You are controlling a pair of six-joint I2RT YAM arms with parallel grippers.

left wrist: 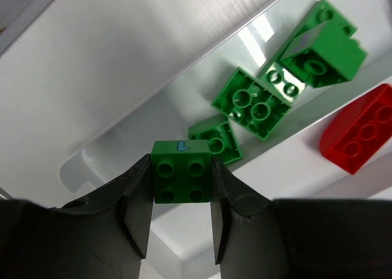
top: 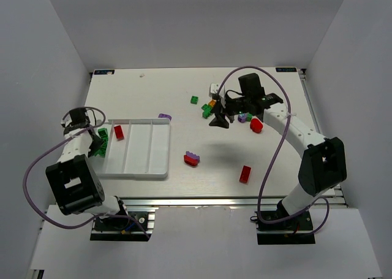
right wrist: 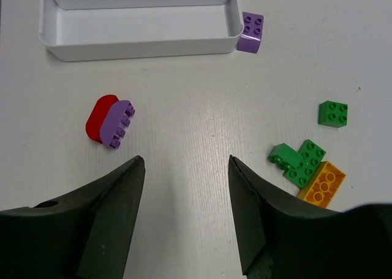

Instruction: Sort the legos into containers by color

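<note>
My left gripper is shut on a small green lego and holds it over the leftmost compartment of the white tray. Four green legos lie in that compartment, and a red lego lies in the one beside it. In the top view the left gripper is at the tray's left end. My right gripper is open and empty above bare table, also in its wrist view. Close to it are green legos and an orange one.
A purple lego touches the tray's corner. A red-and-purple pair lies left of the right gripper. Loose on the table: a green lego, a purple one, red ones.
</note>
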